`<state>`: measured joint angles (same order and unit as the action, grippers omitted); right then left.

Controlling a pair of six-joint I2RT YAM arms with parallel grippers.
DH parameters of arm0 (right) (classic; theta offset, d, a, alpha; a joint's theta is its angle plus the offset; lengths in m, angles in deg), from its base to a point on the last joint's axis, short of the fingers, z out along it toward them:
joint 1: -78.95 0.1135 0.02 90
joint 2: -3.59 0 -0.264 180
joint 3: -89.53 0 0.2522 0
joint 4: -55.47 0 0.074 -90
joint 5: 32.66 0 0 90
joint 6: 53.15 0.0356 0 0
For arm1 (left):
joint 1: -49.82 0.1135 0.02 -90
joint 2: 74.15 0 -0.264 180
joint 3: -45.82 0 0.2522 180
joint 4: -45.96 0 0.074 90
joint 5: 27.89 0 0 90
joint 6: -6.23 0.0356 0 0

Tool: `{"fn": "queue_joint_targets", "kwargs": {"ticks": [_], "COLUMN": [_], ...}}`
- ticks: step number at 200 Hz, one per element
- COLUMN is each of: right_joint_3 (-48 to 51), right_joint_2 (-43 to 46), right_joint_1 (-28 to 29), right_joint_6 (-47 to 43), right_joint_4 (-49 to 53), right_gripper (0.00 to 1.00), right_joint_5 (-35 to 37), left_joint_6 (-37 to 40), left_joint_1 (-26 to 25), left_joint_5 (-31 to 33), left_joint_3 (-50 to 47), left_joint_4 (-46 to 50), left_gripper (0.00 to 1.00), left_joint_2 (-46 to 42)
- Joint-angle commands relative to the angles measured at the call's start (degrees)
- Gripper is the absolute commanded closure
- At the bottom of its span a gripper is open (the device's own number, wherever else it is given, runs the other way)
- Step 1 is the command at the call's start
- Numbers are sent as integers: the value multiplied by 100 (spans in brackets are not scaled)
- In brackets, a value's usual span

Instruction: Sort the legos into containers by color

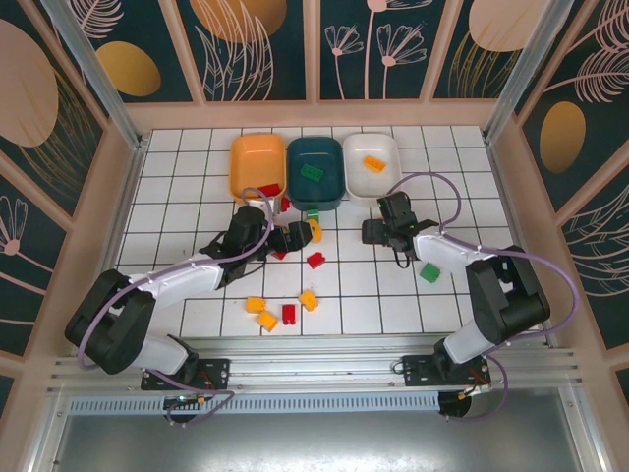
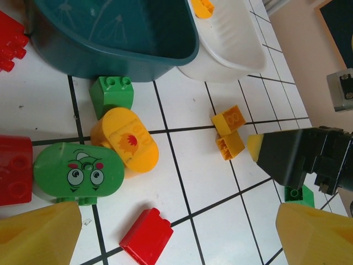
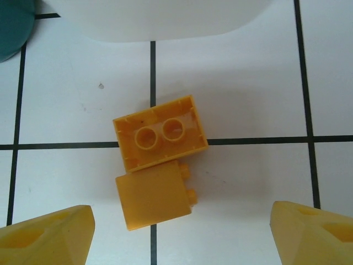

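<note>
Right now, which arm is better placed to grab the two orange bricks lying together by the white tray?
The right arm: its open jaws hang directly over the orange pair. The left arm has its jaws over a green face brick.

Around me: a white tiled surface (image 1: pixel 167 197) with black grid lines occupies the centre of the overhead frame, dark floral wall panels (image 1: pixel 260 44) span its top, and an aluminium rail (image 1: pixel 314 369) runs along its bottom edge.

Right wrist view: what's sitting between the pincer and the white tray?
Two touching yellow-orange legos lie between the right pincer and white tray, seen in the right wrist view.
</note>
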<state>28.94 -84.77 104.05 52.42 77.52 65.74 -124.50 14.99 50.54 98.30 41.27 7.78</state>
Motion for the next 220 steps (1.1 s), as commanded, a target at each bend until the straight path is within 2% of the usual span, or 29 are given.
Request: {"fn": "queue_joint_targets", "kwargs": {"ticks": [1, 14, 71, 89, 130, 189, 201, 220], "right_joint_3": [-150, -266, -423, -415, -282, -449, -656, -1107], "right_joint_2": [-319, -505, -975, -1030, -698, 190, 195, -110], "right_joint_1": [3, 21, 124, 136, 213, 386, 248, -116], "right_joint_6": [-44, -93, -240, -223, -186, -116, -110, -36], "right_joint_4": [-172, -178, -222, -233, -181, -14, -100, -406], "right_gripper": [21, 26, 35, 45, 59, 61, 60, 60], "right_joint_5": [-259, -259, -125, -39, 236, 280, 249, -110], "left_joint_6": [14, 59, 151, 161, 219, 102, -187, -881], "left_joint_1": [-21, -20, -20, -7, -9, 34, 217, 906], "left_joint_5": [38, 142, 405, 423, 496, 727, 779, 452], "left_joint_3": [213, 216, 173, 218, 319, 282, 34, -526], "left_joint_4": [-11, 126, 441, 503, 595, 639, 379, -247], "left_gripper": [9, 8, 7, 6, 6, 5, 4, 3], "left_joint_2": [-22, -83, -291, -256, -220, -282, -468, -766]}}
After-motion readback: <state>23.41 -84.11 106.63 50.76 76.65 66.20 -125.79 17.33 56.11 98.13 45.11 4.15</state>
